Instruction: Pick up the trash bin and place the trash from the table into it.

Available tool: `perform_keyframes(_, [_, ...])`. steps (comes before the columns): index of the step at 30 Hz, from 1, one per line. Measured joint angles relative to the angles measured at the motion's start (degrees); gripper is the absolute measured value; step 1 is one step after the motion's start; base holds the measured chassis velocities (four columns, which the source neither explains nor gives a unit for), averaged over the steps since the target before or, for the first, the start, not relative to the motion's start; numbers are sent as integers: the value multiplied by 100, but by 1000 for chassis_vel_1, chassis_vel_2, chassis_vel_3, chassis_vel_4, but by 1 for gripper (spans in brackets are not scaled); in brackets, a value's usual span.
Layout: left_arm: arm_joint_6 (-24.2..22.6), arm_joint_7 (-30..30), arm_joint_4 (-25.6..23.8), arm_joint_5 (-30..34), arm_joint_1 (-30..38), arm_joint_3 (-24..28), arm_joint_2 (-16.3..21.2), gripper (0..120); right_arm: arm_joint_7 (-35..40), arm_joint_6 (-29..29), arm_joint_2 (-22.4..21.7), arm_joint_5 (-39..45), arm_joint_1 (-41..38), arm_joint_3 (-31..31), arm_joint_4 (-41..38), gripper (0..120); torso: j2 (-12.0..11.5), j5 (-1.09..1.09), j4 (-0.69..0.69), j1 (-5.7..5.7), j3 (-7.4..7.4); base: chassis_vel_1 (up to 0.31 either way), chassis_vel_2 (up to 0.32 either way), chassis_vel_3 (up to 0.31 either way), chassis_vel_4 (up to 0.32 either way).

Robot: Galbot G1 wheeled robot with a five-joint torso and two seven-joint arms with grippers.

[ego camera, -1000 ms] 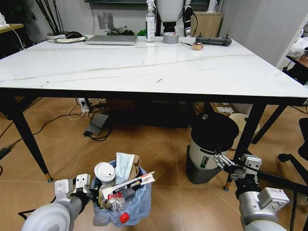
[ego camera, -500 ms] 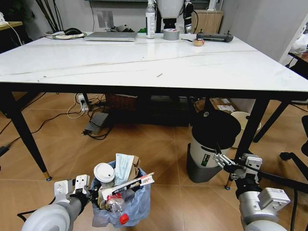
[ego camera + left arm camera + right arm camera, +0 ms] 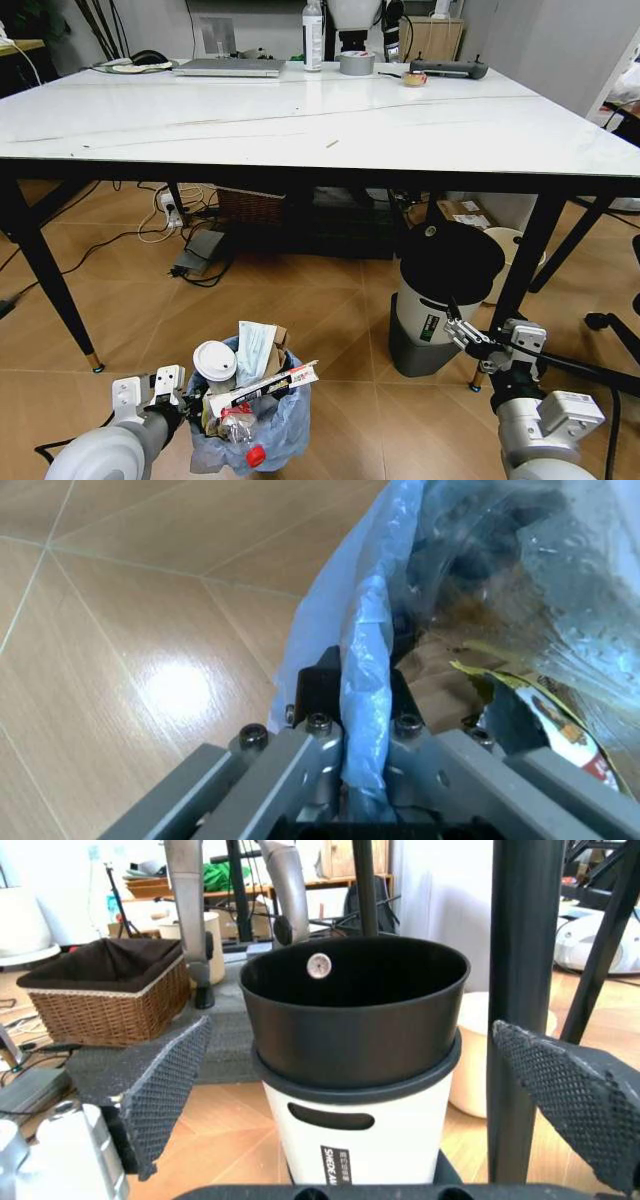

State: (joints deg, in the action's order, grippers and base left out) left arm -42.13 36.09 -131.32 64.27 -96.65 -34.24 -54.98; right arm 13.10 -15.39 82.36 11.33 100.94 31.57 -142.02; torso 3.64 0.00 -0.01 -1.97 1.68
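Between L jaws: trash bin [image 3: 250, 425] bag rim pinched by left gripper [image 3: 365, 727] | right gripper [image 3: 462, 333] jaws spread, idle | risk: thin bag tears/slips, overfull trash [image 3: 262, 385] spills.

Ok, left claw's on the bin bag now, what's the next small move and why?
Probably set the trash bin down and release. The left claw is shut on its light-blue bag rim, and the bin is already stuffed with trash: a cup, a wrapper, a bottle. The table shows a tiny scrap near its middle and a laptop, a bottle and tape along its far edge. The right claw hangs open by the black-lidded bin.
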Motion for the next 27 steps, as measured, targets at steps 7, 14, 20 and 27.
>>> perform_keyframes(7, [0,-267,355,-317,16,-126,-76,0,-5,18,-13,-33,5,8,0,100,-62,0,0,-10,-79,0,0,0,0])
perform_keyframes(14, [0,-744,763,-669,15,-300,-191,0,-15,27,-26,-44,1,14,6,100,-57,0,1,-18,-79,0,0,0,0])
perform_keyframes(20, [0,-983,962,-758,58,-306,-298,0,-26,37,-21,-70,7,7,19,100,-43,0,1,-21,-67,0,0,0,0])
perform_keyframes(27, [0,-1126,1208,-917,107,-356,-379,0,-33,51,-23,-79,2,9,40,100,-28,1,1,-23,-55,0,0,0,0])
